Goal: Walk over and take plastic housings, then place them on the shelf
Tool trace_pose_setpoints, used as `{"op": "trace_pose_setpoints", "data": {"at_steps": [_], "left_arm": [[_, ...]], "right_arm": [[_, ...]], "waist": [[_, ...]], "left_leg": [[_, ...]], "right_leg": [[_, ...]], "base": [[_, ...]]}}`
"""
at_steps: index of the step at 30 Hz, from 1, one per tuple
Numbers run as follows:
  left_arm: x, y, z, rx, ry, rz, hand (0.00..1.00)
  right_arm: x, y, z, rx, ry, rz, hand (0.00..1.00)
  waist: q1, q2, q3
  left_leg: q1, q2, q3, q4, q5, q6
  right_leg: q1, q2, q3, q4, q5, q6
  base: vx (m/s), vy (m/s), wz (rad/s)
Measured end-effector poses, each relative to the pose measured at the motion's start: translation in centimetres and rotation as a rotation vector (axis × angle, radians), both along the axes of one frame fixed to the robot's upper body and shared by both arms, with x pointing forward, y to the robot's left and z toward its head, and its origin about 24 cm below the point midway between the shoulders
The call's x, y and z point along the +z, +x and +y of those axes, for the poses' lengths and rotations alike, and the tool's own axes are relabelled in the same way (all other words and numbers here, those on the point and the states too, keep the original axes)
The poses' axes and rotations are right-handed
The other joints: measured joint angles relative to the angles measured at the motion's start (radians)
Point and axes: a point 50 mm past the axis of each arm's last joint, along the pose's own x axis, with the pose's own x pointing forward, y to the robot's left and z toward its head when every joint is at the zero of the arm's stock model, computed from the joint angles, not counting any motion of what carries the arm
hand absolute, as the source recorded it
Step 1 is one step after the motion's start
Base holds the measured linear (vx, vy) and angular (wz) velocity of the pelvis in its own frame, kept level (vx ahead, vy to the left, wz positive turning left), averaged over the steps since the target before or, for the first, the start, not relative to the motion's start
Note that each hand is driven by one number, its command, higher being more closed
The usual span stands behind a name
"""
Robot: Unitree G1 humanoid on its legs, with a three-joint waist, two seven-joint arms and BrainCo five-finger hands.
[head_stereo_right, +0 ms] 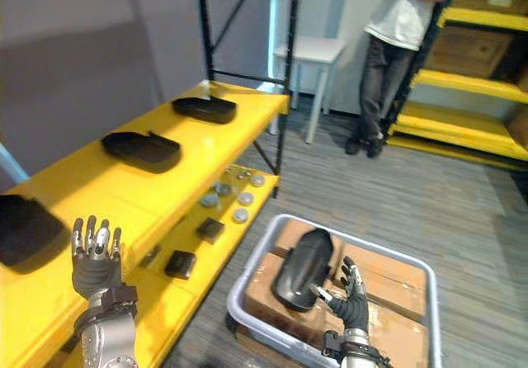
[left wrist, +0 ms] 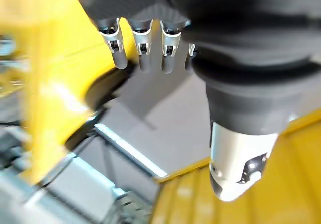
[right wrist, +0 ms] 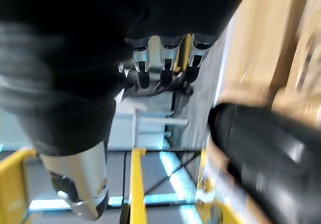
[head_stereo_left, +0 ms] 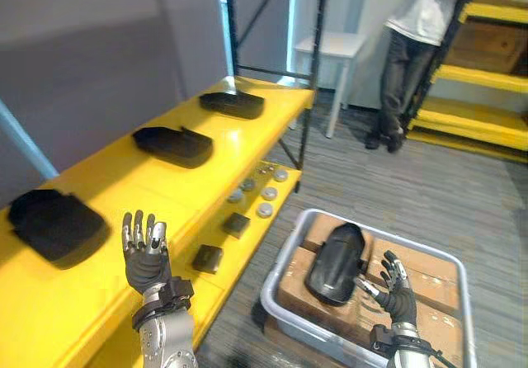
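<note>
My left hand (head_stereo_left: 147, 257) is up at the front edge of the yellow shelf (head_stereo_left: 247, 141), near its close end. The fingers are straight and a little fanned, with nothing in them.

Three black plastic housings lie in a row along the shelf's top board. There's one at the near end (head_stereo_left: 56, 224), one about the middle (head_stereo_left: 173, 145) and one at the far end (head_stereo_left: 233, 104), all well apart from each other. On the lower board, by its front edge, I see a cluster of small round parts (head_stereo_left: 260, 193) and two dark blocks (head_stereo_left: 236, 224).

Down on the floor to my right sits a grey bin (head_stereo_left: 279, 265) with cardboard boxes (head_stereo_left: 421, 273) in it. A fourth housing (head_stereo_left: 337, 262) lies on top of those boxes, toward the bin's left side.

My right hand (head_stereo_left: 396, 290) is over the bin just beside that housing, fingers spread and relaxed, gripping nothing. The fingertips are right at its edge, but I can't tell whether they actually touch it.

Beyond the shelf's far end there's a small white table (head_stereo_left: 330, 50), and a person (head_stereo_left: 421, 46) stands by another yellow rack.
</note>
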Motion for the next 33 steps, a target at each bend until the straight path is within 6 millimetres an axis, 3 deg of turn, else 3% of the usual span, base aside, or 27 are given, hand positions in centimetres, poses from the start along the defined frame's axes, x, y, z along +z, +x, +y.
{"op": "trace_pose_setpoints", "data": {"at_steps": [1,3,4,5,6,8,11,14,16,19,21,22,25,29,33], "left_arm": [[-0.3,-0.1,0.3,0.029,-0.017,0.016,0.00],[-0.6,-0.3,0.9,0.066,-0.020,0.033,0.00],[-0.8,-0.5,1.2,0.081,-0.015,0.049,0.00],[-1.2,-0.6,1.5,0.100,-0.003,0.071,0.00],[-1.7,-0.5,1.6,0.100,0.002,0.091,0.00],[-2.7,-0.5,1.7,0.092,0.037,0.139,0.00],[-5.8,-0.3,1.9,0.055,0.089,0.296,0.00],[-8.4,-0.5,1.9,0.016,0.092,0.419,0.00],[-9.4,-0.5,1.7,-0.025,0.138,0.480,0.00],[-10.5,0.2,1.2,-0.094,0.150,0.535,0.00],[-10.6,0.8,0.3,-0.158,0.167,0.532,0.00],[-10.7,1.1,-0.3,-0.199,0.172,0.521,0.00],[-11.9,0.9,-1.7,-0.290,0.161,0.547,0.00],[-14.1,0.0,-2.6,-0.363,0.124,0.622,0.00],[-16.1,-1.1,-3.3,-0.445,0.095,0.685,0.00]], "right_arm": [[0.4,0.3,-0.1,0.048,-0.021,-0.005,0.00],[0.8,-0.1,-0.3,0.070,-0.035,-0.010,0.00],[1.0,-0.2,-0.3,0.071,-0.035,-0.013,0.00],[0.9,-0.2,-0.2,0.075,-0.029,-0.001,0.00],[0.5,-0.2,-0.1,0.079,-0.025,0.025,0.00],[-0.3,-0.2,-0.2,0.078,-0.038,0.069,0.00],[-1.7,0.4,0.0,0.061,-0.036,0.148,0.00],[-2.3,2.0,0.2,0.031,-0.057,0.181,0.00],[-1.6,3.8,0.1,-0.002,-0.071,0.152,0.00],[2.5,8.8,-0.3,-0.056,-0.122,0.028,0.00],[5.0,11.1,-1.1,-0.112,-0.142,-0.033,0.00],[7.1,12.7,-1.8,-0.156,-0.153,-0.072,0.00],[11.8,15.2,-3.7,-0.244,-0.202,-0.149,0.00],[14.0,16.0,-5.1,-0.303,-0.245,-0.146,0.00],[13.6,16.5,-5.6,-0.281,-0.352,-0.032,0.00]], "waist": [[-0.025,0.011,0.001],[-0.033,0.004,0.005],[-0.032,0.000,0.008],[-0.028,0.002,0.009],[-0.022,0.003,0.010],[-0.021,0.024,0.008],[-0.005,0.029,0.012],[0.011,0.030,0.055],[0.016,0.033,0.083],[0.039,0.038,0.152],[0.058,0.044,0.196],[0.068,0.049,0.233],[0.086,0.082,0.270],[0.111,0.094,0.279],[0.120,0.101,0.295]], "left_leg": [[0.003,0.038,-0.012,0.019,0.041,0.042],[-0.019,0.046,-0.080,0.078,0.070,0.074],[-0.020,0.025,-0.121,0.071,0.034,0.025],[-0.035,-0.032,-0.191,0.052,-0.029,-0.019],[-0.057,-0.088,-0.235,0.018,-0.050,-0.011],[-0.067,-0.141,-0.238,-0.054,-0.029,0.019],[-0.086,-0.190,-0.253,-0.089,-0.028,0.013],[-0.089,-0.231,-0.260,-0.087,-0.020,0.027],[-0.109,-0.249,-0.282,-0.085,-0.015,0.035],[-0.187,-0.269,-0.310,-0.072,0.008,0.052],[-0.219,-0.276,-0.333,-0.072,0.027,0.054],[-0.232,-0.278,-0.341,-0.074,0.038,0.055],[-0.282,-0.286,-0.359,-0.086,0.067,0.059],[-0.310,-0.288,-0.365,-0.111,0.096,0.057],[-0.333,-0.289,-0.366,-0.111,0.105,0.058]], "right_leg": [[0.022,0.054,0.022,-0.074,0.012,-0.022],[0.037,0.074,0.068,-0.124,0.035,-0.056],[0.041,0.074,0.087,-0.139,0.039,-0.061],[0.044,0.074,0.114,-0.160,0.052,-0.067],[0.042,0.072,0.119,-0.165,0.059,-0.069],[0.027,0.081,0.115,-0.154,0.060,-0.067],[0.021,0.046,0.083,-0.214,0.103,-0.024],[0.043,0.001,0.067,-0.254,0.130,-0.002],[0.041,-0.014,0.049,-0.264,0.143,0.005],[-0.004,-0.026,0.023,-0.276,0.179,0.003],[-0.023,-0.028,0.005,-0.278,0.194,0.000],[-0.031,-0.028,-0.002,-0.278,0.202,-0.002],[-0.073,-0.031,-0.018,-0.279,0.222,-0.006],[-0.109,-0.030,-0.024,-0.277,0.232,-0.014],[-0.138,-0.032,-0.023,-0.264,0.234,-0.016]], "base": [[0.00,-0.385,-0.99],[0.02,-0.298,-0.86],[0.04,-0.149,-0.85],[0.05,-0.039,-0.67],[0.04,-0.013,-0.53],[0.02,0.064,-0.22],[-0.02,0.093,-0.08],[-0.06,0.153,0.14],[-0.10,0.100,0.27],[-0.15,0.072,0.25],[-0.17,0.056,0.33],[-0.15,0.026,0.19],[-0.13,0.018,0.18],[-0.04,0.001,0.07],[-0.01,0.002,0.00]]}}
